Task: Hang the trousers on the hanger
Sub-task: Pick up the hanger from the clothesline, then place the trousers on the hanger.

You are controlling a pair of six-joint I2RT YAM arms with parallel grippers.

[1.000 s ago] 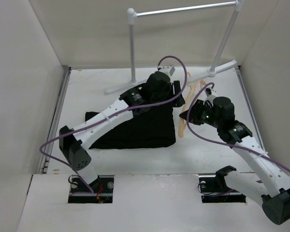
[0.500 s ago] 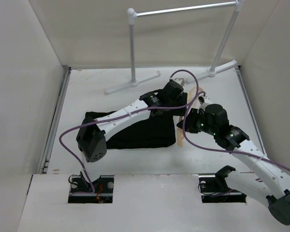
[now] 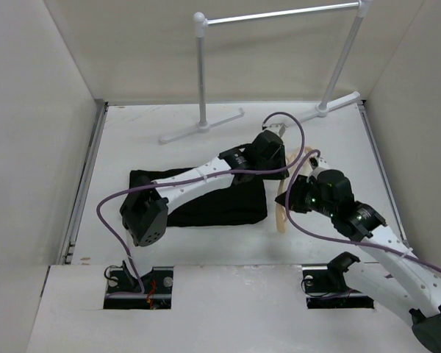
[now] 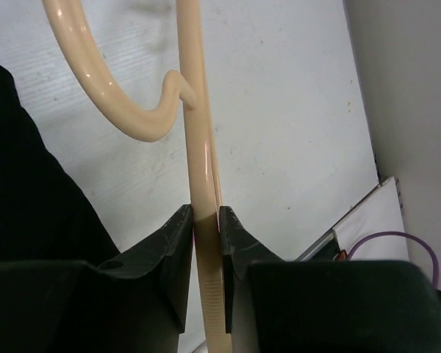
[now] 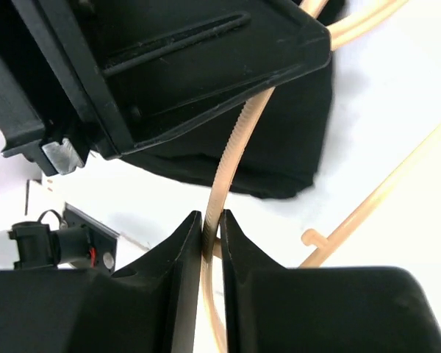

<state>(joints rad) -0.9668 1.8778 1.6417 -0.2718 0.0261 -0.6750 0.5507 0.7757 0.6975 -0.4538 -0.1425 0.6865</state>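
Trousers (image 3: pixel 228 207) lie flat on the surface (image 3: pixel 132 140), left of centre. Left claw (image 4: pixel 206 217) is clamped on a hanger (image 4: pixel 196 110) bar at the trousers' 3 o'clock edge. Right claw (image 5: pixel 212 222), at the left claw's 5 o'clock, pinches the hanger's ridged bar.

Bright, even light, soft shadows, near foreground slightly blurred.

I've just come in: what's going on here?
Both arms hold the thin tan plastic clothes hanger: the left gripper is shut on one slim bar, the right gripper on its ribbed bar. The plain black cloth trousers lie on the white table beside it, not yet hung.
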